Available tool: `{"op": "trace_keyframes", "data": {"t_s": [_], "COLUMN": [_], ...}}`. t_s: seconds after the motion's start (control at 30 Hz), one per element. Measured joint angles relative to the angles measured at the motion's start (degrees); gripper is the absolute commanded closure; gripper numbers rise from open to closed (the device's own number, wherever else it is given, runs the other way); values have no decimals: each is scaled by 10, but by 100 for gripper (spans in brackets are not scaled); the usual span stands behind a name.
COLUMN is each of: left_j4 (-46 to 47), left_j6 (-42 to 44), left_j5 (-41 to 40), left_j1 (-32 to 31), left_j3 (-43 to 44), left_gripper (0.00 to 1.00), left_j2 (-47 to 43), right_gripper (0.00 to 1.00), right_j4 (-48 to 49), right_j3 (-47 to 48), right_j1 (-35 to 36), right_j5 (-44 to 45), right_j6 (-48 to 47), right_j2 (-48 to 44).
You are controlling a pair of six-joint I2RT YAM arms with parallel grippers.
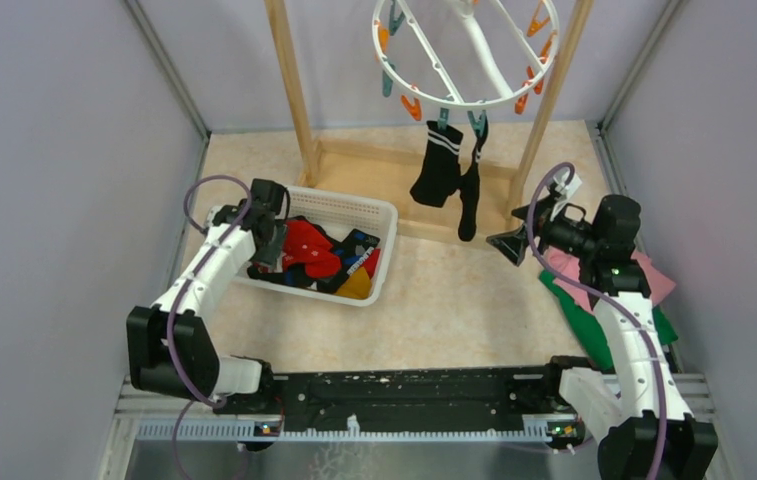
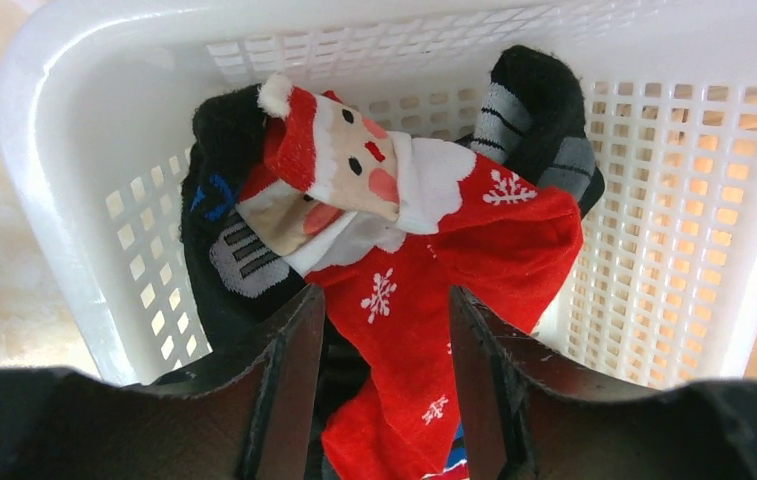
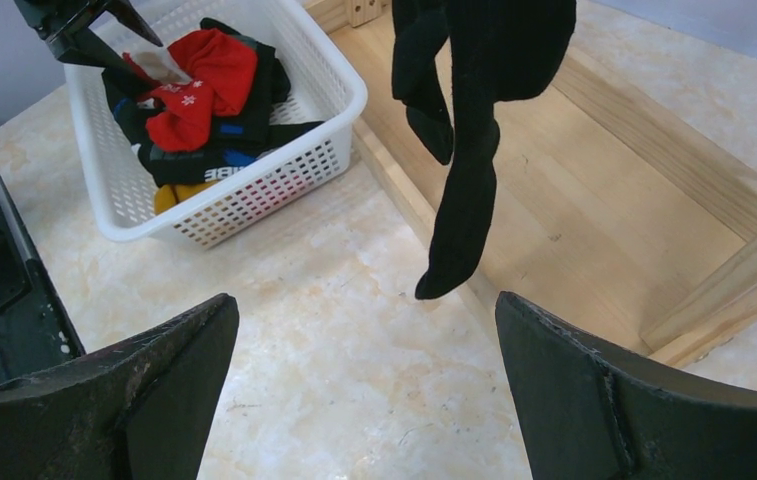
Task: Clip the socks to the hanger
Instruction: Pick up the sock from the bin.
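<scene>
The rack (image 1: 299, 110) stands at the far end, with the hanger (image 1: 464, 103) between its posts. Two socks (image 1: 441, 165), both black, dangle from pegs (image 1: 477, 122) on the hanger's near rim, so we judge the task begun but well short of done. The basket (image 1: 349, 200), at the left, holds what is left to hang: a red sock (image 2: 474, 240), black socks (image 2: 219, 130) and a yellow sock (image 1: 356, 286).

The left claw (image 2: 384, 300) reaches into the basket. It is not yet clamped on the red sock, whose cloth fills the gap between its fingers. The right claw (image 3: 366, 300) hovers at the right, fingers wide apart, facing the hung pair.

We can read no brand or words. The red sock shows a Santa face and snowflakes. One black sock bears a blue mark too small to make out.
</scene>
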Motion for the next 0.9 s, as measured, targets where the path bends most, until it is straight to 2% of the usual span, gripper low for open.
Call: {"op": "trace_keyframes", "data": {"t_s": [0.17, 0.4, 0.47, 0.57, 0.63, 0.73, 0.8, 0.9], "left_j4": [-9, -19, -22, -20, -4, 12, 13, 31], "left_j6": [-26, -29, -28, -22, -12, 1, 2, 9], "left_j5": [16, 35, 35, 35, 36, 34, 29, 20], "left_j1": [0, 0, 0, 0, 0, 0, 2, 7], "left_j3": [20, 21, 12, -19, -49, -81, -82, -82], "left_gripper": [40, 39, 40, 48, 49, 46, 41, 39], "left_j2": [14, 9, -7, -56, -94, -132, -131, -110], "right_gripper": [2, 2, 2, 1, 2, 1, 1, 1], "right_j4": [-24, -24, -16, -9, -8, -12, -13, -11], "right_j3": [6, 36, 39, 40, 40, 40, 39, 38], "right_j1": [0, 6, 10, 15, 17, 17, 17, 18], "right_j5": [-14, -29, -29, -29, -29, -25, -23, -22], "right_j6": [-21, -31, -24, -14, -14, -16, -17, -17], "right_j2": [22, 92, 105, 115, 114, 99, 84, 62]}}
